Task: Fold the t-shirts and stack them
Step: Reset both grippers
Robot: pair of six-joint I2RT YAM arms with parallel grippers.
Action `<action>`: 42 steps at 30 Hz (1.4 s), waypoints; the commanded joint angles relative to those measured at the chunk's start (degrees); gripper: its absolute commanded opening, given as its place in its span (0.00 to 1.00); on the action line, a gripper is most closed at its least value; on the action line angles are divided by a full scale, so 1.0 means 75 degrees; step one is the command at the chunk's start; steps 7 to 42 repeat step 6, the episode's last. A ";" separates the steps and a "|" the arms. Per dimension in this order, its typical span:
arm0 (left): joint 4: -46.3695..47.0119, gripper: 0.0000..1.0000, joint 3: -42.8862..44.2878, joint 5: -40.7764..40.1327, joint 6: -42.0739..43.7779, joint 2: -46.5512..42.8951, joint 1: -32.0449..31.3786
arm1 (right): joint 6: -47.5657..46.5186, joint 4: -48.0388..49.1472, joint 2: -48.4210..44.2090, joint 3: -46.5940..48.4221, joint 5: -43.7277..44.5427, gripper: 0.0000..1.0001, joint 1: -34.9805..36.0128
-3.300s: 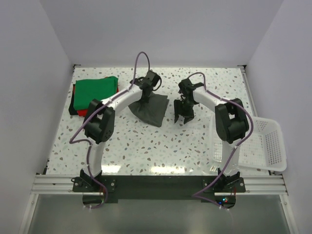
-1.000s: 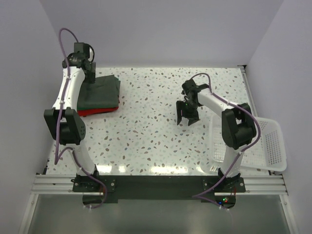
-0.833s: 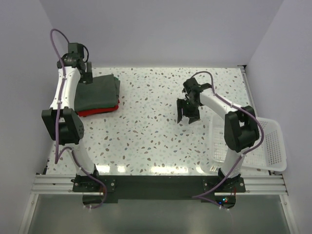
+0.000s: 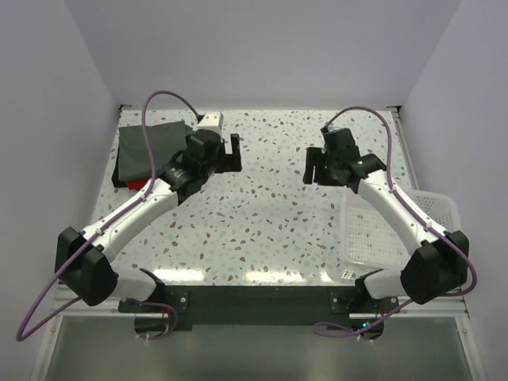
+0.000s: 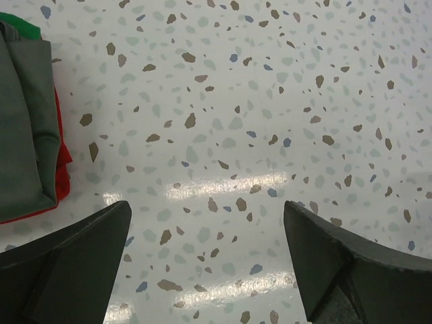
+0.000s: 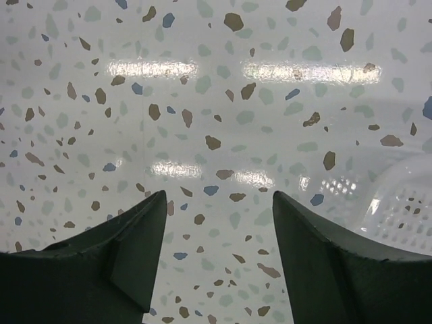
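From above, we see the t-shirts [image 4: 131, 159] folded into one stack at about ten o'clock on the speckled worktop [image 4: 262, 230]. The charcoal-grey shirt [image 4: 171, 135] lies on top as a slightly rumpled rectangle, and a strip of the red shirt [image 4: 136, 184] peeps out along its six o'clock edge. The left end effector [image 4: 231, 153] hangs just off the stack's three o'clock side, spread wide and pinching nothing. The right end effector [image 4: 313, 167] sits toward two o'clock from the worktop's middle, likewise spread and empty, with the white mesh basket [image 4: 359, 238] at four o'clock. In the left wrist view, we see both fingers [image 5: 67, 263] far apart over bare worktop. The stack lies at nine o'clock, grey over red, with a sliver of the green shirt [image 5: 23, 23] at its top corner. In the right wrist view, the fingers [image 6: 108, 263] stand parted above the speckled surface, the basket's rim at four o'clock.
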 commanded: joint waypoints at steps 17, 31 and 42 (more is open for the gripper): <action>0.1023 1.00 -0.0007 0.0225 -0.0341 -0.0069 0.0068 | 0.0319 0.0357 -0.0923 -0.0679 0.0659 0.69 -0.0044; 0.1023 1.00 -0.0007 0.0225 -0.0341 -0.0069 0.0068 | 0.0319 0.0357 -0.0923 -0.0679 0.0659 0.69 -0.0044; 0.1023 1.00 -0.0007 0.0225 -0.0341 -0.0069 0.0068 | 0.0319 0.0357 -0.0923 -0.0679 0.0659 0.69 -0.0044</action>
